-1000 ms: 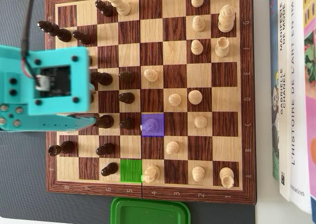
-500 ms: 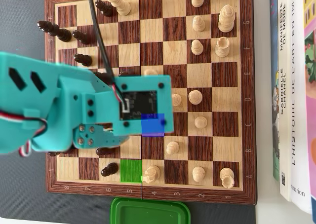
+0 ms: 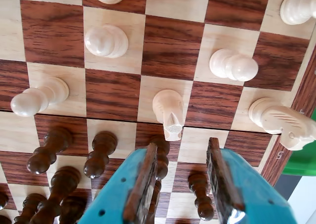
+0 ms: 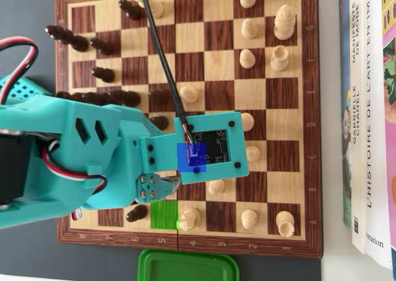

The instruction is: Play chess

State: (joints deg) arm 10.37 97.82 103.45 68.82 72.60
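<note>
In the wrist view my teal gripper with brown pads is open over the wooden chessboard. A dark pawn stands between the jaws, touching neither. Another dark piece stands against the left jaw's inner side. A white knight stands just beyond the fingertips. In the overhead view the arm reaches from the left over the board. Its camera mount hides part of the gripper.
Several dark pieces crowd the lower left of the wrist view. White pawns and a second white knight stand further out. A green lid lies below the board and books lie right of it.
</note>
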